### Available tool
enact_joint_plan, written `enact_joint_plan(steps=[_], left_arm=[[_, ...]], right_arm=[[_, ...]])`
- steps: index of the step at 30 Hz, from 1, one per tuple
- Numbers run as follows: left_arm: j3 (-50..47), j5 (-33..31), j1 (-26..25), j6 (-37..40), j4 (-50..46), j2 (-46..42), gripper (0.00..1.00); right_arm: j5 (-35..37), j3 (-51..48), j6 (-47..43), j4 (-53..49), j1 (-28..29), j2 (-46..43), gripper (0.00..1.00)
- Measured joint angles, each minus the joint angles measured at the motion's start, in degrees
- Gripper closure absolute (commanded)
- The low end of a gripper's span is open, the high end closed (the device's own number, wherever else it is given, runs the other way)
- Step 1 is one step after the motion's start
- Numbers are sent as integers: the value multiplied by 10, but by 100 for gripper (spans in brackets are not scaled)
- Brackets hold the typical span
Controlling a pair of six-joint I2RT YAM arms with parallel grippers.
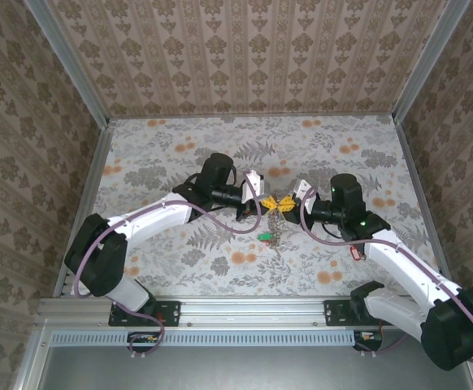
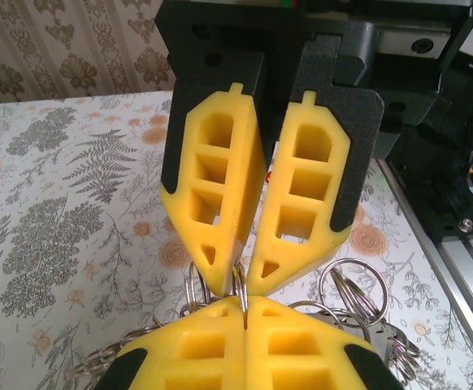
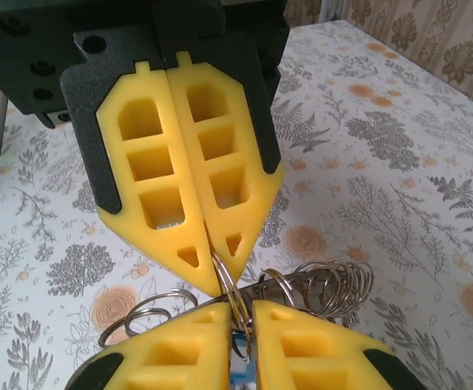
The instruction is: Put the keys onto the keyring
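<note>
— Two hands: any room?
— Left hand (image 2: 245, 305) and right hand (image 3: 249, 307) meet mid-bench (image 1: 180, 154), walls (image 1: 25, 122) well apart. Only the left pinches a thin ring (image 3: 227, 283).
— Keys (image 1: 267, 238)?
— Just below frame centre, bunch stretched up-down.

The bench (image 1: 180, 154) is covered in a pale floral print of grey ferns and orange blossoms. It is closed in on three sides by wallpapered walls (image 1: 245, 57), with a metal rail (image 1: 245, 310) along its near edge. A red-tagged key (image 1: 354, 250) lies flat on the right part of the bench. A green-tagged key (image 1: 266, 237) shows near the middle, but whether it rests on the surface or hangs above it cannot be told.
</note>
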Motion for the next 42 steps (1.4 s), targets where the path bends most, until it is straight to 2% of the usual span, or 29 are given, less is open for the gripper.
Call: enact_joint_plan(steps=[2, 7, 10, 12, 18, 23, 31, 37, 42], left_arm=[[-6, 4, 0, -9, 17, -1, 100], [-14, 6, 3, -24, 44, -3, 100], [-15, 5, 4, -26, 47, -3, 100], [-15, 5, 3, -26, 44, -3, 94], [0, -14, -5, 4, -2, -5, 82], [26, -43, -18, 33, -49, -7, 78], [66, -83, -30, 69, -128, -7, 78], [85, -89, -35, 82, -155, -7, 81], [89, -90, -39, 89, -170, -4, 80]], right_arm=[[-4, -1, 5, 8, -2, -1, 82], [-13, -2, 16, 16, -6, -1, 95], [-17, -2, 14, 13, -7, -1, 98], [-17, 0, 10, 7, -7, -1, 100], [-14, 27, -20, -54, -6, 5, 100], [8, 55, -50, -105, 4, 7, 100], [34, 84, -88, -159, 14, 11, 100], [40, 87, -95, -177, 17, 11, 100], [42, 90, -103, -186, 18, 11, 100]])
